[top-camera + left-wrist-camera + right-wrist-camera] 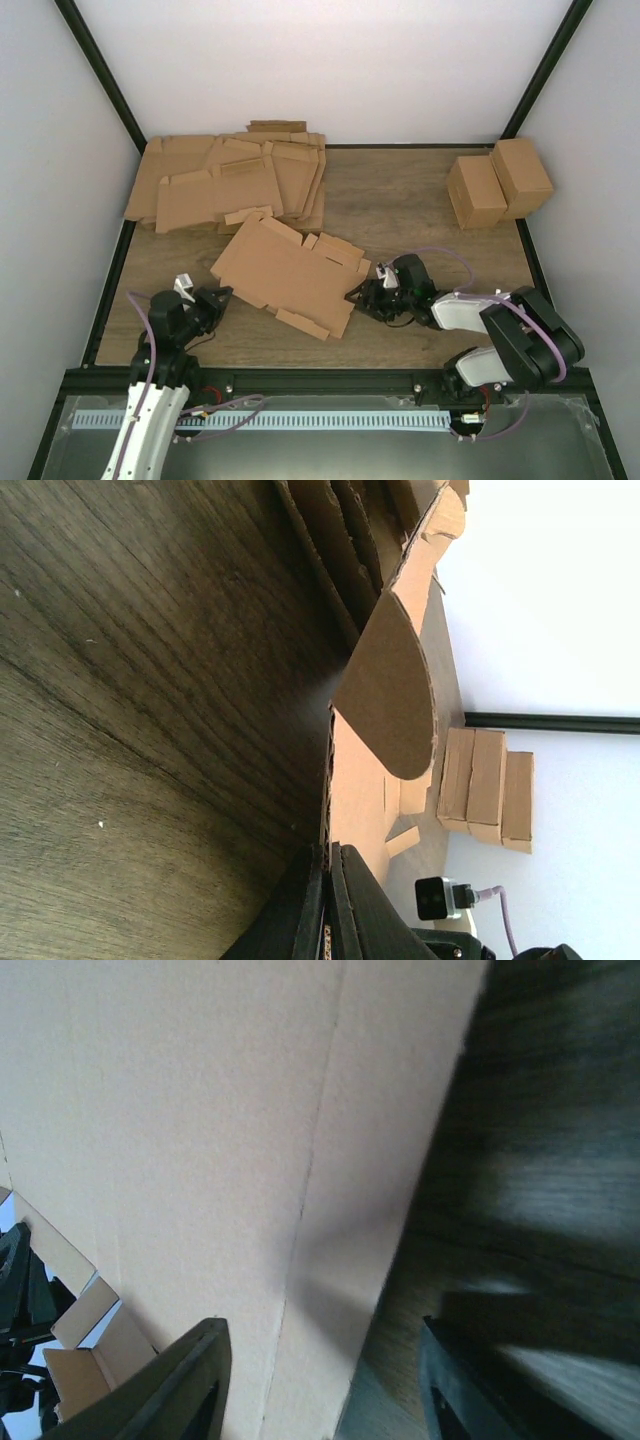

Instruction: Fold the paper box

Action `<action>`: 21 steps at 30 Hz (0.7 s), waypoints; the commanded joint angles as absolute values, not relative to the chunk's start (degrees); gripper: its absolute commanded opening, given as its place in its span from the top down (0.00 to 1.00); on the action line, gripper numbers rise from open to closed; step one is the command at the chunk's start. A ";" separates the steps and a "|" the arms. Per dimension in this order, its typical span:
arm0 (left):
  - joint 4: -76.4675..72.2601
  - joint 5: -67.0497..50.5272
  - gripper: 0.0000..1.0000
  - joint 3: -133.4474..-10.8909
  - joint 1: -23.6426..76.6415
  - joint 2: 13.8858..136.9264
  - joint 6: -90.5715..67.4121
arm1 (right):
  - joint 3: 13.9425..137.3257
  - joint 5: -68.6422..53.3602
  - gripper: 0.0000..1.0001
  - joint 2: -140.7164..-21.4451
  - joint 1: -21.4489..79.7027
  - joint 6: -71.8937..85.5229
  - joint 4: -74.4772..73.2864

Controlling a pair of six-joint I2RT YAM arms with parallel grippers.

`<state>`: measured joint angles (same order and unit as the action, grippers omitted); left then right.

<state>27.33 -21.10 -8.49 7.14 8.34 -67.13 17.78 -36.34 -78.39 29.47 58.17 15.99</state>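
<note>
1. Closest to the lens in the left wrist view, the left gripper (328,856) has its fingers pressed together, and the thin edge of the paper box (285,275) runs straight into the seam between them. It looks pinched on that edge, which sits slightly raised off the table (400,200).
2. From its own wrist view, the right gripper (322,1332) has its fingers well apart. They straddle the sheet's right edge with nothing clamped.
3. From above, the paper box lies as an almost flat sheet in the middle of the table, turned at an angle. It is just in front of a stack of flat sheets (230,180) and well apart from two folded cartons (497,182) at the far right.
4. Progress, as I judge it, is barely begun. No walls are up and no tabs are tucked, and only a rounded flap (390,690) lifts a little. All the folding is left to do.
5. The left arm rises from its base and bends down low to the sheet's near-left edge. The right arm is folded at the elbow, with its forearm stretched leftward and low over the table.
</note>
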 commanded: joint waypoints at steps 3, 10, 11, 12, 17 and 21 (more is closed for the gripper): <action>29.69 -22.27 0.96 -6.94 7.22 7.49 -66.91 | 20.31 -35.59 0.55 -80.68 30.15 60.54 20.61; 28.82 -23.03 0.95 -6.83 7.21 8.10 -66.99 | 22.44 -37.15 0.83 -80.29 30.16 59.65 18.69; 28.78 -23.03 0.93 -7.05 7.22 8.27 -66.79 | 23.01 -36.75 0.88 -79.65 30.15 58.51 17.16; 28.79 -22.88 0.90 -7.26 7.25 8.41 -66.38 | 23.64 -36.17 0.92 -79.09 30.15 57.42 15.36; 33.22 -17.93 0.30 -13.79 7.21 11.59 -60.60 | 26.52 -30.79 0.99 -74.09 30.17 50.81 4.45; 36.31 -12.37 0.03 -20.97 7.21 16.83 -53.88 | 29.14 -25.68 0.99 -68.86 30.15 44.58 -5.38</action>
